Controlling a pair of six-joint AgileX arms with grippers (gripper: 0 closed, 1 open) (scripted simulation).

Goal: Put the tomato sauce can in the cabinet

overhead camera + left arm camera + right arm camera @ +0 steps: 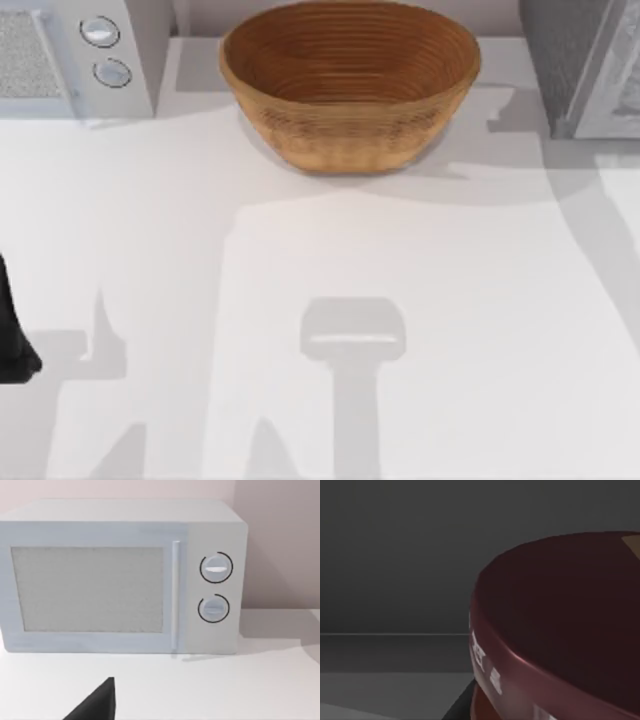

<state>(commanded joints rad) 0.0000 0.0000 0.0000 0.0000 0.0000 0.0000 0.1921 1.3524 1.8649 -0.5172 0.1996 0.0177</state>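
— Over the desk (420, 300), from the top camera, what do we have?

— We see a woven basket (350, 85) at the far middle of the white desk. A white microwave (75, 55) with two round knobs sits in the far left corner, and the cabinet (585, 65) stands in the far right corner, its speckled grey side turned toward the basket and a paler panel beside it. At the left edge a dark part of our left arm (12, 335) reaches in. Grey shadows of the arms lie across the near half of the desk.

— And from the left wrist?

— We face the microwave (120, 577) head on: mesh door, upright handle, two knobs one above the other. It rests on the desk (225, 685) against a pale wall. A single black fingertip of the left tool (97, 702) pokes up near the camera; whether that tool is apart or together we cannot tell.

— From the right wrist?

— We see the tomato sauce can (560, 630) very close, its dark maroon top and rim with small pale lettering on the side. Behind it is a dim grey wall meeting a grey floor, dark surroundings. A dark edge sits just beneath the can's rim. Whether the right tool is clamped on the can we cannot tell.
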